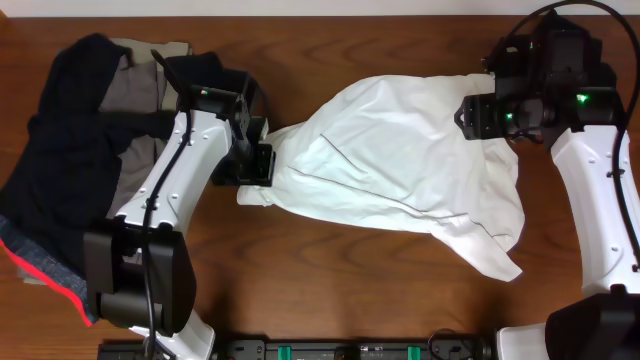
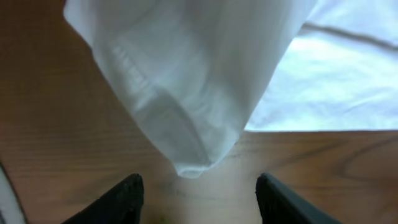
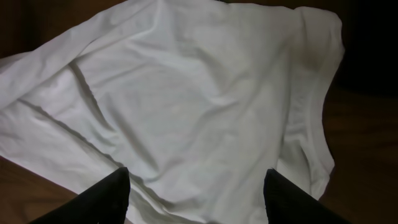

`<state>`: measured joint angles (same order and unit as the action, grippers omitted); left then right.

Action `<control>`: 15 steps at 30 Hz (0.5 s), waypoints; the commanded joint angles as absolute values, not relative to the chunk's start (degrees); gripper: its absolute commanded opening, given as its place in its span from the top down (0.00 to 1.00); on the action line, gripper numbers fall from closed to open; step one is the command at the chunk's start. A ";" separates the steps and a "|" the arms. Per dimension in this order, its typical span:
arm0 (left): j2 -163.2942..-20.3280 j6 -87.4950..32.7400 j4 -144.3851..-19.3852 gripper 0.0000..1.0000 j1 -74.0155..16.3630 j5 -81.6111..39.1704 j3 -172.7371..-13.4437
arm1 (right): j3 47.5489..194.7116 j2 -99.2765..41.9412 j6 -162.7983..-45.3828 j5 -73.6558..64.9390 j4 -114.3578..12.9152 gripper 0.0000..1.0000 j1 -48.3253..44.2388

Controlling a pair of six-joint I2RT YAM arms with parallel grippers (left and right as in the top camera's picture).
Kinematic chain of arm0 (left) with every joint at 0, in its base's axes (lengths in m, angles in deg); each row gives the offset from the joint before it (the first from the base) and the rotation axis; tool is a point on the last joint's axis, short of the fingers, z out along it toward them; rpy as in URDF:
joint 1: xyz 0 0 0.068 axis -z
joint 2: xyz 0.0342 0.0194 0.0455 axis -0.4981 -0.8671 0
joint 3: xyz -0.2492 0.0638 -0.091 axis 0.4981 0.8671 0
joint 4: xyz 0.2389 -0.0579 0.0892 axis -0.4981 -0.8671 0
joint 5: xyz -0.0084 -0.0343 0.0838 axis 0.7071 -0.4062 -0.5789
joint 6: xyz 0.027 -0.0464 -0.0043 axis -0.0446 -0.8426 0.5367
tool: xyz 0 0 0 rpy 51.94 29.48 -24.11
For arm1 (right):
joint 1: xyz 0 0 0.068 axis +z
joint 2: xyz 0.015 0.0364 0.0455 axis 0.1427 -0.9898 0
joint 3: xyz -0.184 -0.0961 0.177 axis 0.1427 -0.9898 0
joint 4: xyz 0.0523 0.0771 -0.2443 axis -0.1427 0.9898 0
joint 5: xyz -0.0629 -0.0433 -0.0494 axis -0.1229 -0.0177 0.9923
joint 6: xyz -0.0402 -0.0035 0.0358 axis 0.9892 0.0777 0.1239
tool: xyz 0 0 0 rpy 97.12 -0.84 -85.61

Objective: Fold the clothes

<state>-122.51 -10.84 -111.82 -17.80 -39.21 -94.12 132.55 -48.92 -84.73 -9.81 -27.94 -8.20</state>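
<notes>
Bases of the two arms are sitting nearest, at the front edge of the desk, with a black rail running between them. The desk is showing dark brown wood grain, and only a pale strip is showing beyond its far edge, so that's all the room I'm getting. Count-wise I'm seeing two arms, two pincers, one white T-shirt and one pile of darker clothes.

Moving back, the pile is slumping on the left side. The left arm is crossing in front of it and blocking part of it. I'm making out a red-hemmed piece at the front, a dark navy-black one on top and a grey one at the back. I can't tell if more are hiding underneath.

The white T-shirt is sprawling crumpled from the middle over to the right, with one corner trailing toward the front right.

The left pincer is sitting at the shirt's left end with its fingers spread. In the wrist view a sleeve tip is ending just short of the gap, with only bare wood between the fingers.

The right pincer is hanging over the shirt's far right corner. It's spread wide too, with fabric lying under the gap, and as far as I can see it isn't pinching anything. The right arm is running down the right edge.
</notes>
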 commanded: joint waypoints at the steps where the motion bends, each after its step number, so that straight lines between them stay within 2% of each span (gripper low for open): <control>1: -122.90 -10.91 -110.20 0.39 -17.84 -38.38 -94.07 | 132.53 -49.31 -84.77 -9.83 -28.15 0.32 -8.02; 7: -122.92 -12.37 -100.74 0.40 -18.26 -43.01 -94.05 | 132.53 -49.31 -84.77 -9.83 -28.15 0.32 -8.02; 11: -123.16 -22.80 -98.99 0.40 -20.55 -48.52 -93.99 | 132.53 -49.31 -84.77 -9.81 -27.80 0.32 -8.02; 15: -123.16 -29.25 -98.90 0.40 -24.90 -47.91 -92.85 | 132.53 -49.31 -84.75 -9.79 -27.63 0.32 -8.02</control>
<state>-122.51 -21.33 -98.77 -21.71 -45.35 -94.10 132.55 -48.92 -84.70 -9.81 -27.78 -8.20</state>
